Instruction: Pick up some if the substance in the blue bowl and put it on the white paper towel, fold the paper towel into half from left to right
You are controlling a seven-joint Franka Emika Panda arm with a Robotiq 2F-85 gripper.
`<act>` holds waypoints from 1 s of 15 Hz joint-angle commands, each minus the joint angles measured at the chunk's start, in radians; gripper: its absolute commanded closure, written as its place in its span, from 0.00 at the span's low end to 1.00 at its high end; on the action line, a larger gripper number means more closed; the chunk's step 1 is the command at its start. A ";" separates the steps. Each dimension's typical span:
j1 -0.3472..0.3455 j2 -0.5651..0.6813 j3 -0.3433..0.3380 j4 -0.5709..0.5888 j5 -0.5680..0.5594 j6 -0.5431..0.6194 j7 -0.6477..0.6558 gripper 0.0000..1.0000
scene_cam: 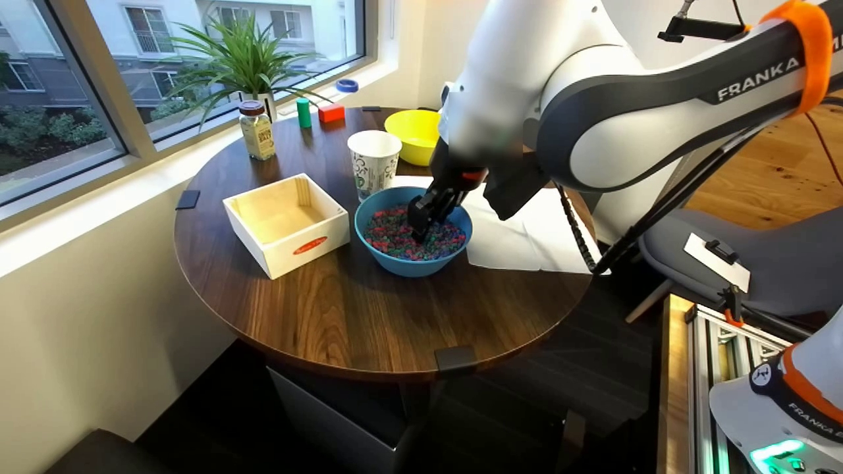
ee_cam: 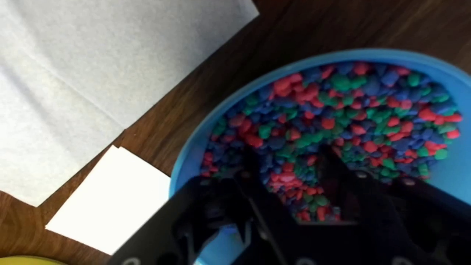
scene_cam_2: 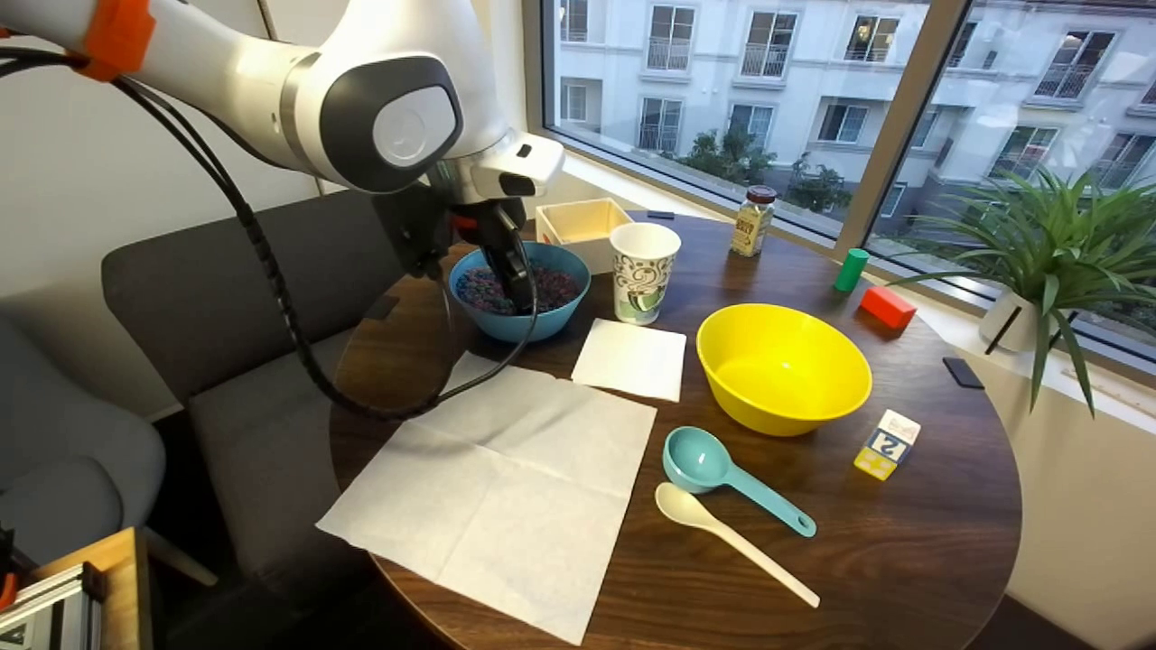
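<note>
The blue bowl stands on the round table; it also shows in an exterior view and the wrist view. It holds the substance, a bed of small red, green and blue bits. My gripper points down inside the bowl, fingers spread, tips at or in the bits; how deep I cannot tell. Bits show between the fingers. The gripper also shows in both exterior views. The white paper towel lies unfolded with creases beside the bowl; it also shows in the wrist view.
A small white square sheet lies between bowl and yellow bowl. A paper cup and a wooden box stand close to the blue bowl. A teal scoop and pale spoon lie right of the towel. The arm's cable hangs over the towel.
</note>
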 commanded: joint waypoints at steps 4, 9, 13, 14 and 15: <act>0.024 0.015 -0.018 0.017 0.004 0.000 0.012 1.00; 0.027 0.010 -0.019 0.020 -0.002 0.000 0.012 0.96; 0.028 0.008 -0.018 0.024 0.001 -0.001 0.008 0.97; 0.028 0.007 -0.019 0.025 0.000 0.000 0.010 0.97; 0.029 0.004 -0.019 0.024 -0.001 0.000 0.011 0.97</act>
